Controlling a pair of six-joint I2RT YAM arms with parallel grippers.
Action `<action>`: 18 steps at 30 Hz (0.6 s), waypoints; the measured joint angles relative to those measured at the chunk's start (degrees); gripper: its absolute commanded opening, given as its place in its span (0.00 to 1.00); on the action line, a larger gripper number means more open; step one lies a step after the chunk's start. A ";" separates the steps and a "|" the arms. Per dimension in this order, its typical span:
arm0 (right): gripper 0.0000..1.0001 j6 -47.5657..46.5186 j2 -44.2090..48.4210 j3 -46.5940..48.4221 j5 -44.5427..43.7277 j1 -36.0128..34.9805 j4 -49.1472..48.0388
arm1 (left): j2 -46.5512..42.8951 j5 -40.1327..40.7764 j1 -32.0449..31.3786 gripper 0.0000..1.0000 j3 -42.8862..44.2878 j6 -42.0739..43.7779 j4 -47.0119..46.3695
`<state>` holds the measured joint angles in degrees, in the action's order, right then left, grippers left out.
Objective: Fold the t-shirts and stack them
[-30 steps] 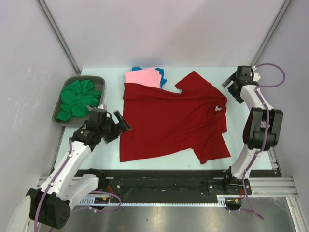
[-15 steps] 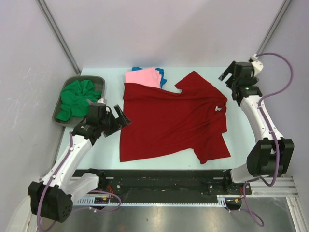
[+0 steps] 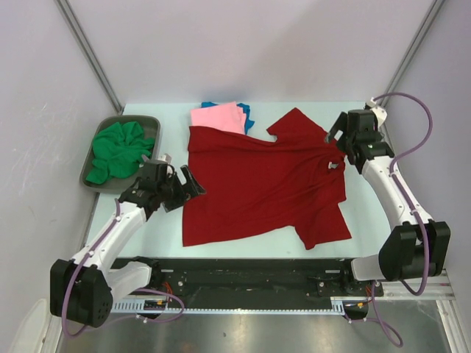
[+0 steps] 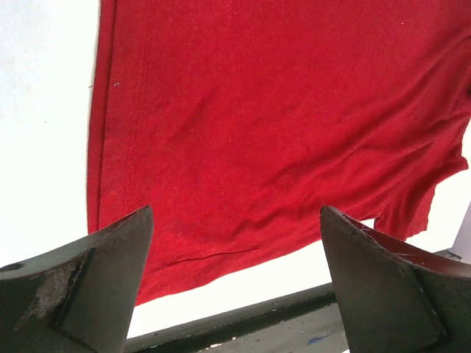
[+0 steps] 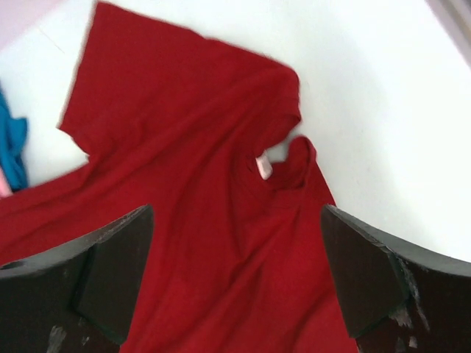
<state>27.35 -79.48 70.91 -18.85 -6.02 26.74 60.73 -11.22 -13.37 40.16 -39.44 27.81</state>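
Observation:
The dark red t-shirt (image 3: 257,184) lies spread out on the table, its small white tag (image 3: 331,165) at the collar on the right. My left gripper (image 3: 184,188) is open and empty at the shirt's left edge; the left wrist view (image 4: 235,294) shows the shirt's hem (image 4: 280,110) between its fingers. My right gripper (image 3: 338,138) is open and empty above the collar; the right wrist view (image 5: 235,287) shows the shirt (image 5: 184,147) and tag (image 5: 263,168). A folded pink shirt (image 3: 217,116) lies on a blue one (image 3: 247,112) at the back. A green shirt (image 3: 118,151) is crumpled in the tray.
The grey metal tray (image 3: 145,119) stands at the back left. The table's front edge and a black rail (image 3: 250,272) run below the red shirt. Grey walls close in the left, right and back sides.
My right gripper has swung from the table's right edge leftward to over the red shirt's collar. My left gripper has moved a little right and nearer, towards the shirt's left edge.

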 measured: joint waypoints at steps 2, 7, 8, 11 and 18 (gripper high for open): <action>1.00 0.90 0.66 -2.91 1.90 1.57 0.42 | -0.39 -0.11 0.00 1.00 0.00 0.02 0.07; 1.00 3.89 1.22 -11.15 6.25 7.65 2.82 | -3.30 -0.15 0.00 1.00 -0.72 -0.02 0.17; 1.00 4.33 1.42 -12.57 6.54 8.44 3.30 | -3.80 -0.37 0.00 1.00 -0.90 -0.02 0.22; 1.00 5.95 2.25 -16.26 7.87 9.01 3.85 | -4.50 -1.07 0.00 1.00 -1.18 -0.11 0.26; 0.97 8.68 4.09 -23.63 11.28 9.22 4.04 | -7.61 -2.45 0.00 1.00 -2.93 -0.63 0.57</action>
<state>36.03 -75.40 47.29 -7.57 3.20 30.79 53.12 -13.67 -13.37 37.23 -40.07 28.38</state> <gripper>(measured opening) 0.980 0.996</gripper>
